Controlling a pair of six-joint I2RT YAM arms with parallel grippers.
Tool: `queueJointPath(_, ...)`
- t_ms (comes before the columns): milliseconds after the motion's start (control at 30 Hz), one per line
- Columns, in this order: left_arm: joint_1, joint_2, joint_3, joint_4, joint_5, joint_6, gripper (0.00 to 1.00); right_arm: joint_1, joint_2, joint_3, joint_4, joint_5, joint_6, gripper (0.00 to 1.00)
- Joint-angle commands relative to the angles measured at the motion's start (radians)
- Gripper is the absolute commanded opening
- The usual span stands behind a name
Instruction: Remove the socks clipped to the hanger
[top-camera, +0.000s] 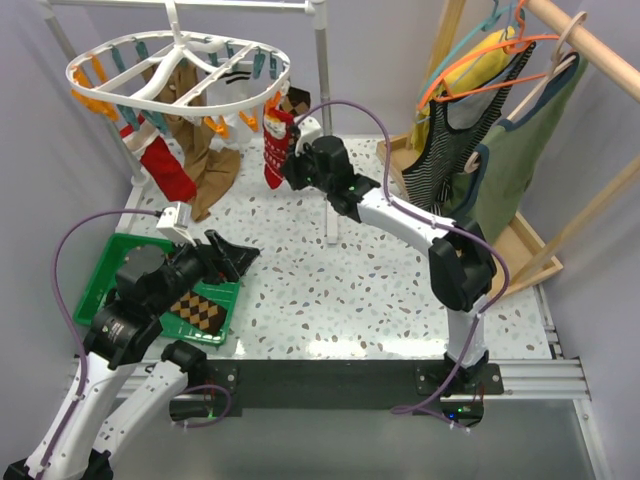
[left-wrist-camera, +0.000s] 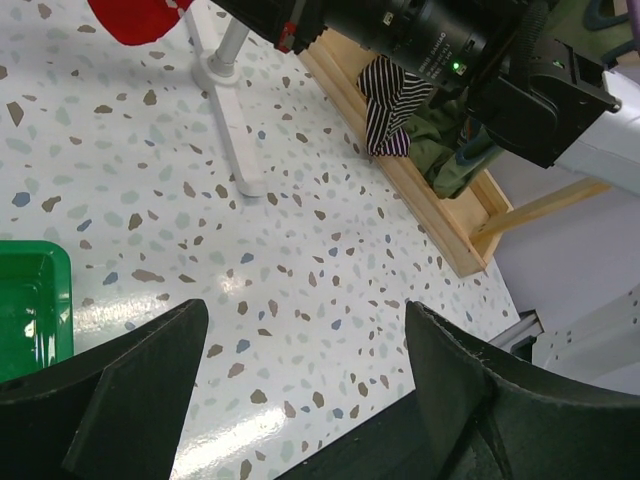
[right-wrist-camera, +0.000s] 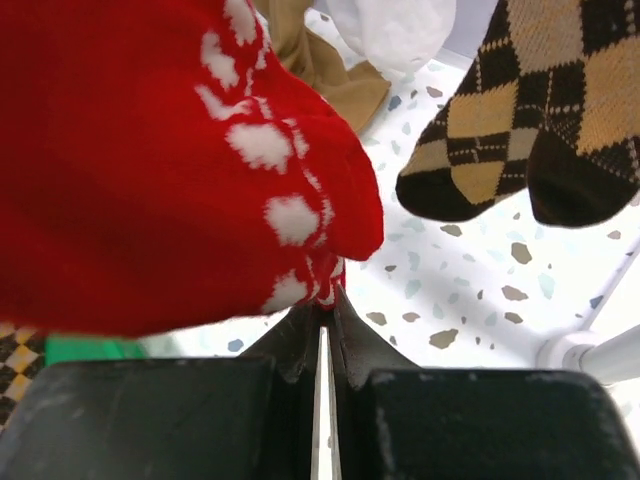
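Observation:
The white oval hanger (top-camera: 180, 70) hangs at the back left with orange and teal clips. Red socks (top-camera: 277, 148) (top-camera: 165, 168), tan-brown socks (top-camera: 212, 165) and a white sock (top-camera: 240, 80) hang from it. My right gripper (top-camera: 290, 165) is shut on the edge of the right red sock (right-wrist-camera: 170, 160), pinched between its fingertips (right-wrist-camera: 326, 295). An argyle sock (right-wrist-camera: 540, 120) hangs beside it. Another argyle sock (top-camera: 200, 310) lies in the green tray (top-camera: 115, 255). My left gripper (left-wrist-camera: 300, 350) is open and empty above the table, by the tray.
A white rack pole and its foot (top-camera: 327, 150) stand behind the right arm. A wooden rack (top-camera: 500, 230) at the right holds a striped black tank top (top-camera: 455, 140) and a green garment (top-camera: 525, 150) on wire hangers.

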Motion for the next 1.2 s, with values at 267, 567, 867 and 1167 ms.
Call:
queueJointPath(267, 0.003, 0.045, -0.067, 0.182, 0.032, -0.004, 0.89, 0.025, -0.279, -0.108, -0.086, -0.07, 0.299, 0.0)
queueJointPath(567, 0.003, 0.188, -0.1, 0.454, -0.001, -0.024, 0.92, 0.048, -0.373, -0.102, -0.23, -0.22, 0.457, 0.0)
queueJointPath(867, 0.005, 0.297, -0.074, 0.485, 0.012, 0.074, 0.88, 0.102, -0.416, -0.032, -0.373, -0.234, 0.481, 0.0)
queueJointPath(1167, 0.003, 0.328, -0.093, 0.463, 0.006, 0.096, 0.46, 0.151, -0.434, -0.018, -0.417, -0.203, 0.502, 0.0)
